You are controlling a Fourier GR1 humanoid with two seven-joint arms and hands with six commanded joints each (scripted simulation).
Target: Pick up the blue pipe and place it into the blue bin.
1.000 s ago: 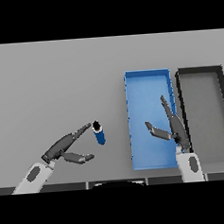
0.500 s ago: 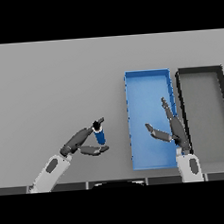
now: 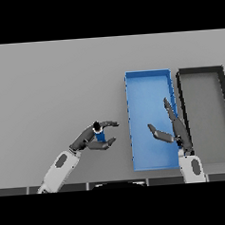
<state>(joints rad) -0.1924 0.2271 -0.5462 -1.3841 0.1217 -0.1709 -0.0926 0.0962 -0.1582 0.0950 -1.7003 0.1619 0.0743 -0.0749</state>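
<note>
The blue pipe [image 3: 100, 136] is a short blue tube with a dark top end, standing on the grey table left of the blue bin [image 3: 147, 74]. My left hand [image 3: 85, 140] reaches in from the lower left, with the pipe in the gap between its bent fingers above and its thumb below. The fingers are curling in round the pipe. My right hand [image 3: 178, 129] hovers open over the right side of the blue bin, fingers pointing away from me and thumb out to the left. The bin holds nothing.
A black bin [image 3: 200, 70] of the same shape stands right beside the blue bin, on its right. Bare grey table stretches to the left and far side of the pipe.
My left hand has moved right and closed in on the pipe, which now stands between fingers and thumb. The pipe has stayed in place. The right hand has barely moved.
</note>
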